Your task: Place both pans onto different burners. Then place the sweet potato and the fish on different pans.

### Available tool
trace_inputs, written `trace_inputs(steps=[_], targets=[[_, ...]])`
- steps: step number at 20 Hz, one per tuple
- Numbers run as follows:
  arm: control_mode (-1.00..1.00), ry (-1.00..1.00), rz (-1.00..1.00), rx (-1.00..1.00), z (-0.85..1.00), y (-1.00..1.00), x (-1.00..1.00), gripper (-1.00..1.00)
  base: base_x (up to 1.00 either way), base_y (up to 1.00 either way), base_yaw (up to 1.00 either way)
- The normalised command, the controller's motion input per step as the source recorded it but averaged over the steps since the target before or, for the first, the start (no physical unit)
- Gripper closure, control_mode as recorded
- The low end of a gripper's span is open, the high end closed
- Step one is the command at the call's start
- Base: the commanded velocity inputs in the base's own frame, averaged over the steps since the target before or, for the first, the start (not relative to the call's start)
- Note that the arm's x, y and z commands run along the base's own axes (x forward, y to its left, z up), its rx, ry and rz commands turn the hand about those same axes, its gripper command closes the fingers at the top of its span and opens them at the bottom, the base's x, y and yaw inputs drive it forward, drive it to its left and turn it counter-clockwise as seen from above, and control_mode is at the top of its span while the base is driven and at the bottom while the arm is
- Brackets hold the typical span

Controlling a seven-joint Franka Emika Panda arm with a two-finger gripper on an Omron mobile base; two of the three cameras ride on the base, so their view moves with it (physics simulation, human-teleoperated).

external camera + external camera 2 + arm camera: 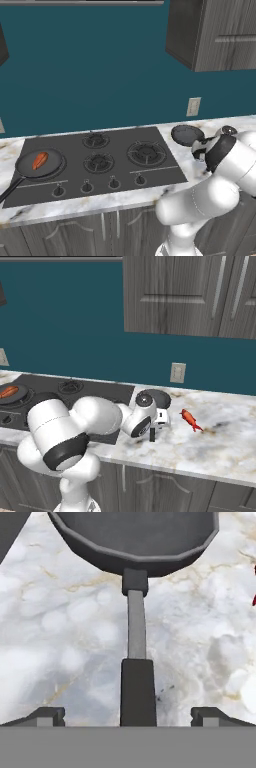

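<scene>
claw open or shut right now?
Open. In the hand view the claw tips stand wide apart on either side of the pan handle, not touching it.

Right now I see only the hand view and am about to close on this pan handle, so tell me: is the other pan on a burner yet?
Observer: Yes. The other pan sits at the front left of the cooktop, with the sweet potato in it.
Operator: What is the red sliver at my right edge?
Observer: The fish, lying on the marble counter to the right of your pan, apart from it.
Operator: Which free burner is nearest?
Observer: The large right burner, just left of your pan, is bare.
</scene>
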Motion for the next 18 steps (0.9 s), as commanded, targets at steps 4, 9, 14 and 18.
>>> trace_inputs(steps=[4,9,14,18], targets=[[-1.00,0.02,0.00,0.00,-0.23,-0.07,0.26,-1.00,0.00,0.00,0.00],[-1.00,0.01,0.00,0.00,-0.24,-0.02,0.20,1.00,0.00,0.00,0.00],[-1.00,0.00,0.00,0.03,-0.05,-0.05,0.06,1.00,0.00,0.00,0.00],[-1.00,-0.01,0.01,0.06,0.08,0.00,0.00,1.00,0.00,0.00,0.00]])
